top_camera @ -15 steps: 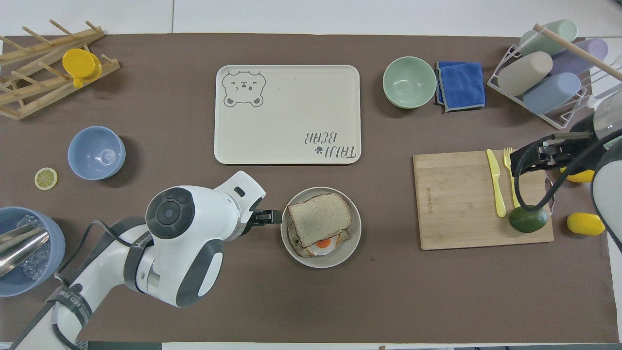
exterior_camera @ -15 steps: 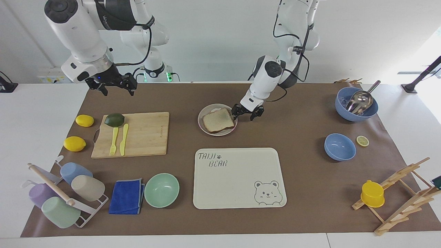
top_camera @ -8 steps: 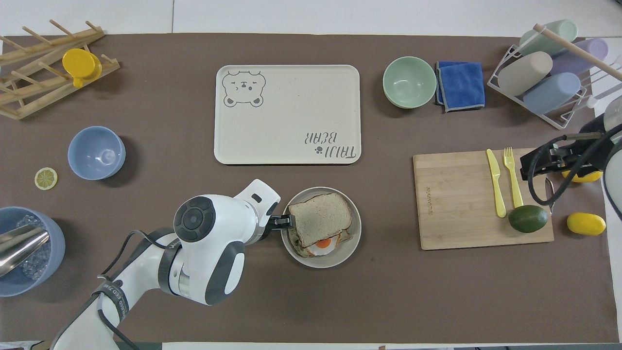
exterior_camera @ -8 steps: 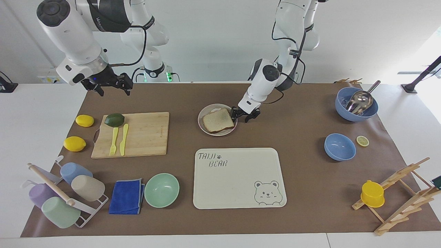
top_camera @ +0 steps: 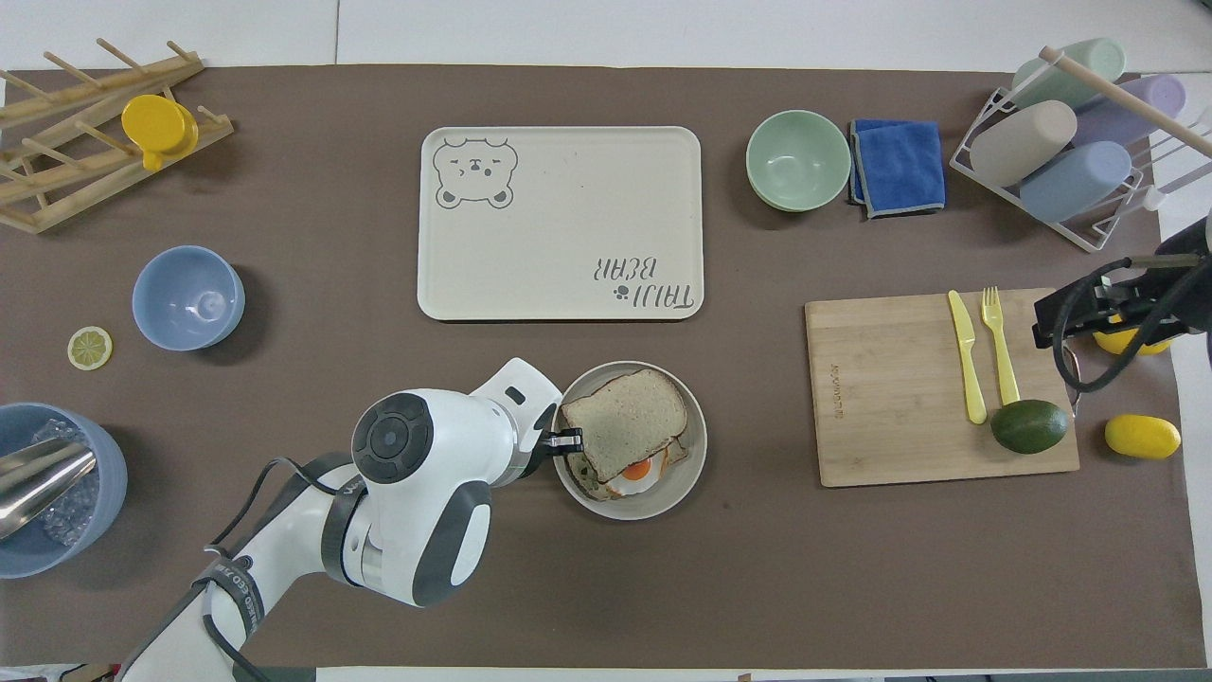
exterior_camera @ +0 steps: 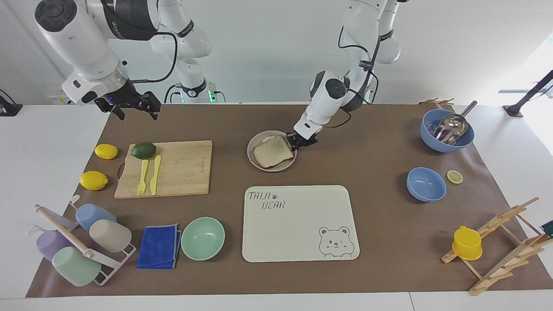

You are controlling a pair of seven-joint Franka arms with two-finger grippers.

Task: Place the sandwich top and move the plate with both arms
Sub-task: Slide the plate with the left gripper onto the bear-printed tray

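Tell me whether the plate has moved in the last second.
Yes, slightly. The plate has crept toward the bear tray, and the left gripper has shut on its rim.

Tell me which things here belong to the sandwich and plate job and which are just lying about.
Job: bread, plate, left end effector.
Lying about: tray, board, green bowl, blue bowls, lemons, avocado, cloth, cups.

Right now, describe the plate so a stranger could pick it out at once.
Start at the large cream tray with the bear drawing in the middle of the table; the plate sits on the brown mat just nearer the robots. It is small, round and beige-grey, the only dish carrying a sandwich, with the left gripper shut on its rim.
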